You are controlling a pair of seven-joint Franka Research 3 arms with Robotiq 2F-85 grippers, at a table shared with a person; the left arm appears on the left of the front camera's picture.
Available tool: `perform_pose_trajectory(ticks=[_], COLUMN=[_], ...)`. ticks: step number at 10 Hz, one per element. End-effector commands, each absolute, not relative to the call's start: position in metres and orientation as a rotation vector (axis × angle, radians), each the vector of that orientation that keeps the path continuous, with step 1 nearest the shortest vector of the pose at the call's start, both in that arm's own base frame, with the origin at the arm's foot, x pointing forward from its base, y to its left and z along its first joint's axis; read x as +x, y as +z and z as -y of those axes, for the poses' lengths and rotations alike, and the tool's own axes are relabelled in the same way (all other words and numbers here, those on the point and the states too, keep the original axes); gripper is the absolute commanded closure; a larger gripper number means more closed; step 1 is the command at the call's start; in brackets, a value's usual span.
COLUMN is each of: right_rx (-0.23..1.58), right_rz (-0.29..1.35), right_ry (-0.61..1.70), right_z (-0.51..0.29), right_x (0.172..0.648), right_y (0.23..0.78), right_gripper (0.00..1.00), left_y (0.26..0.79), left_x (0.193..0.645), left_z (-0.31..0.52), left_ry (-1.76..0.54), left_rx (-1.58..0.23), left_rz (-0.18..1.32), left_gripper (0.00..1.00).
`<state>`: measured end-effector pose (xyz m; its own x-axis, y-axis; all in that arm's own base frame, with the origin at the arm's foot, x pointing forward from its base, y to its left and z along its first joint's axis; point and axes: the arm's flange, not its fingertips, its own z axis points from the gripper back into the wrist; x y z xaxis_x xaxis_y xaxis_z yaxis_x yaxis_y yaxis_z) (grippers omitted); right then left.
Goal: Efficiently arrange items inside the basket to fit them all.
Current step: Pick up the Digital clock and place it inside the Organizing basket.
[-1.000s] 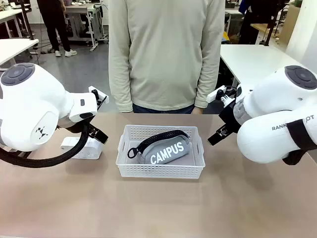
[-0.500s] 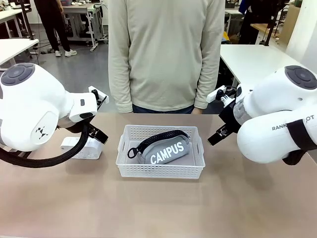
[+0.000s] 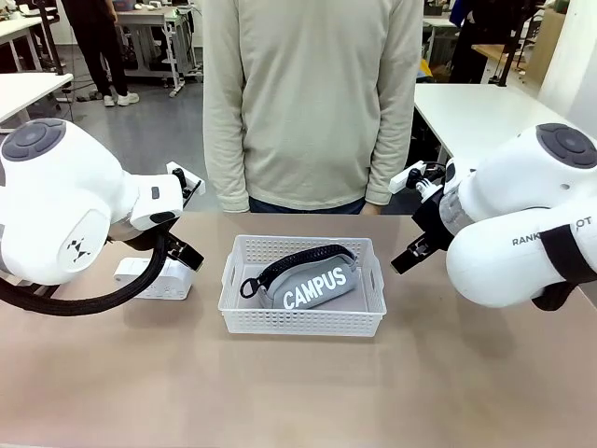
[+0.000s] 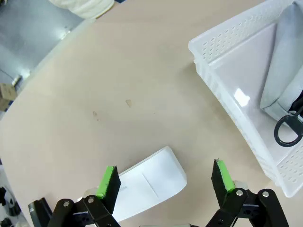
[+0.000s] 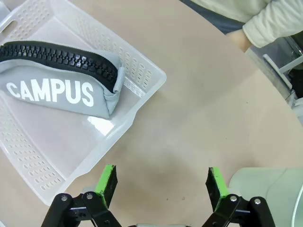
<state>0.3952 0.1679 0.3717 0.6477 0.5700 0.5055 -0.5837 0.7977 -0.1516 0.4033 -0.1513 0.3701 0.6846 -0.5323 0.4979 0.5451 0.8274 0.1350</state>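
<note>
The white perforated basket (image 3: 244, 320) sits mid-table, and the grey "CAMPUS" pouch (image 3: 310, 278) lies in it with its black zipper up. A white boxy device (image 3: 154, 278) rests on the table to the basket's left. In the left wrist view my left gripper (image 4: 165, 182) hangs open just above that device (image 4: 151, 182), with the basket (image 4: 222, 56) and the pouch's ring (image 4: 289, 130) off to the side. My right gripper (image 5: 161, 182) is open over bare table beside the basket (image 5: 147, 78) and pouch (image 5: 57, 87). A pale green cup (image 5: 265, 189) stands close by its finger.
A person in a pale sweater (image 3: 312, 103) stands at the far edge of the table, a sleeve and hand (image 5: 255, 28) near the table's corner. Bare tabletop lies in front of the basket and on both sides of it.
</note>
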Motion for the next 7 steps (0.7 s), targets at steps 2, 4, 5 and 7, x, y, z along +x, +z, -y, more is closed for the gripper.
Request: perform_pose_trajectory(ticks=[2,4,5,7], right_rx=[0.026,0.026,0.056,0.158], right_rz=[0.566,0.566,0.535,0.493], right_ry=[0.655,0.656,0.666,0.648], right_z=[-0.168,-0.168,-0.163,-0.136], right_x=[0.395,0.395,0.389,0.361], right_y=[0.372,0.372,0.381,0.415], right_gripper=[0.0,0.0,0.0,0.0], left_y=[0.37,0.37,0.382,0.418], left_x=[0.403,0.403,0.393,0.363], left_z=[0.151,0.151,0.149,0.13], left_ry=[-0.604,-0.604,-0.64,-0.663], left_rx=[-0.024,-0.025,-0.11,-0.252], left_rz=[0.551,0.55,0.523,0.534], left_gripper=[0.0,0.0,0.0,0.0])
